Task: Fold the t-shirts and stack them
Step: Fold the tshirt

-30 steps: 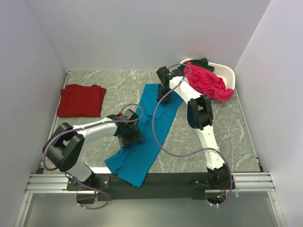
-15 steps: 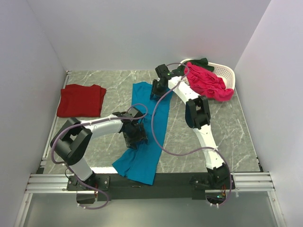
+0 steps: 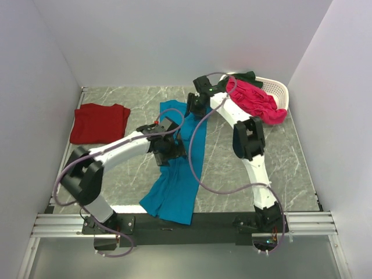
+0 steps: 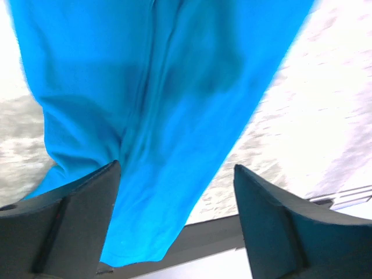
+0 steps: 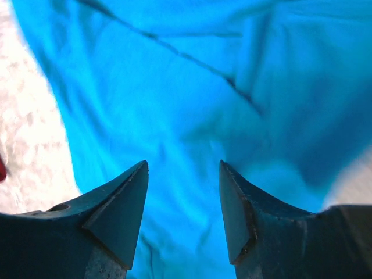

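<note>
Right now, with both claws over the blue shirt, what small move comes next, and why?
Probably lower the left gripper and right gripper to pinch the teal shirt: both hover over it with jaws apart, and it lies as a long strip, not yet folded short.

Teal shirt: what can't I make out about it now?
- Top view: the left gripper and its arm cover the middle of the teal shirt; the right gripper covers a far corner.
- Left wrist view: blurred; frame cuts off most of it.
- Right wrist view: cloth overruns the frame; no collar visible.
</note>
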You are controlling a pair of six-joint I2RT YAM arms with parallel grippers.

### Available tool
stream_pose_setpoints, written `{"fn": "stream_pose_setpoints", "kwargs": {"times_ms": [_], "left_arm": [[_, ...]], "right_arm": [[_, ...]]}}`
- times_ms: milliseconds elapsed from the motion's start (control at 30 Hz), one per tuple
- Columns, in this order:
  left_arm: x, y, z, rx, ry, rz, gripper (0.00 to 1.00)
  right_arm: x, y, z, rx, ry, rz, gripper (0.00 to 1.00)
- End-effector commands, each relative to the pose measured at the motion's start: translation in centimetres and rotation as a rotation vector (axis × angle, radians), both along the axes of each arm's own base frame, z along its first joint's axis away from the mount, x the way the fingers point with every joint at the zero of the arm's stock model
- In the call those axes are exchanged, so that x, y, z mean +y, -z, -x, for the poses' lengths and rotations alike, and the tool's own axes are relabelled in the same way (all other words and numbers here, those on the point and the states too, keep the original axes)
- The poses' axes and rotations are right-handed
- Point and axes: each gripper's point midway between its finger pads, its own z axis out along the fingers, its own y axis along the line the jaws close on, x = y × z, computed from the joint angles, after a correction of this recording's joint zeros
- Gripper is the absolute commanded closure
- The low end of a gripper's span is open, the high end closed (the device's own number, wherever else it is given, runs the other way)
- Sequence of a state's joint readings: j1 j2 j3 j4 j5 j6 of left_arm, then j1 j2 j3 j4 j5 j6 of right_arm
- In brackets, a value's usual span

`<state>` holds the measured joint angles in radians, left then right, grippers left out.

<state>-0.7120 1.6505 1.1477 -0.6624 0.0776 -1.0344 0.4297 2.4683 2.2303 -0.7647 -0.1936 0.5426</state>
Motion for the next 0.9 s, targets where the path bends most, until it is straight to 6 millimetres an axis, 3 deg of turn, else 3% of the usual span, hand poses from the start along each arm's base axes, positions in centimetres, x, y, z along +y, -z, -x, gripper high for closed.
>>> {"fn": "stream_pose_setpoints", "kwargs": {"times_ms": [0, 33, 67, 100, 133, 167, 200, 267, 300, 367, 533, 633, 667, 700, 733, 867], "left_arm": [[1.4, -5.6, -2.0, -0.192, -0.025, -0.014, 0.14], [2.3, -5.7, -2.2, -0.221, -0.042, -0.044, 0.12], [2.8, -6.3, -2.0, -0.244, -0.045, -0.045, 0.11], [3.3, -6.1, -1.9, -0.251, -0.038, -0.06, 0.1], [4.2, -5.0, -1.4, -0.229, -0.037, -0.085, 0.1], [4.6, -4.4, -1.0, -0.214, -0.028, -0.099, 0.1], [5.0, -3.6, -0.7, -0.201, -0.01, -0.116, 0.1], [5.0, -1.7, 0.1, -0.16, 0.028, -0.126, 0.1], [5.3, -0.9, 0.5, -0.149, 0.057, -0.137, 0.1], [4.7, 0.0, 1.1, -0.12, 0.109, -0.121, 0.1], [5.3, 1.2, 1.8, -0.091, 0.151, -0.156, 0.11], [5.5, 1.9, 2.5, -0.067, 0.147, -0.154, 0.11], [5.6, 2.0, 2.6, -0.064, 0.143, -0.148, 0.11], [5.9, 2.5, 3.1, -0.049, 0.133, -0.154, 0.11], [6.0, 2.6, 3.2, -0.042, 0.127, -0.158, 0.11], [6.6, 3.3, 4.0, -0.011, 0.107, -0.173, 0.11]], "right_arm": [[-2.6, -12.2, -0.9, -0.273, 0.009, 0.012, 0.4], [-3.2, -12.7, 0.0, -0.27, 0.006, 0.028, 0.4], [-4.1, -15.3, 1.1, -0.31, 0.016, 0.032, 0.4], [-5.1, -13.2, 3.0, -0.245, 0.018, 0.065, 0.4], [-5.3, -12.8, 4.5, -0.22, 0.015, 0.069, 0.41], [-5.6, -14.2, 6.2, -0.234, 0.012, 0.052, 0.4], [-6.2, -11.3, 8.7, -0.157, 0.002, 0.083, 0.4], [-5.7, -11.0, 11.4, -0.145, -0.02, 0.07, 0.4], [-5.8, -8.9, 13.4, -0.09, -0.034, 0.081, 0.41], [-5.1, -7.4, 15.8, -0.055, -0.052, 0.076, 0.41], [-2.5, -5.7, 17.1, -0.027, -0.091, 0.06, 0.41], [-0.9, -5.3, 16.6, -0.022, -0.119, 0.05, 0.41], [-0.7, -3.9, 16.5, 0.004, -0.123, 0.065, 0.41], [-0.3, -3.9, 16.0, 0.001, -0.124, 0.068, 0.41], [-0.5, -2.6, 15.8, 0.028, -0.121, 0.099, 0.41], [-0.3, -0.7, 14.4, 0.041, -0.122, 0.154, 0.41]]}}
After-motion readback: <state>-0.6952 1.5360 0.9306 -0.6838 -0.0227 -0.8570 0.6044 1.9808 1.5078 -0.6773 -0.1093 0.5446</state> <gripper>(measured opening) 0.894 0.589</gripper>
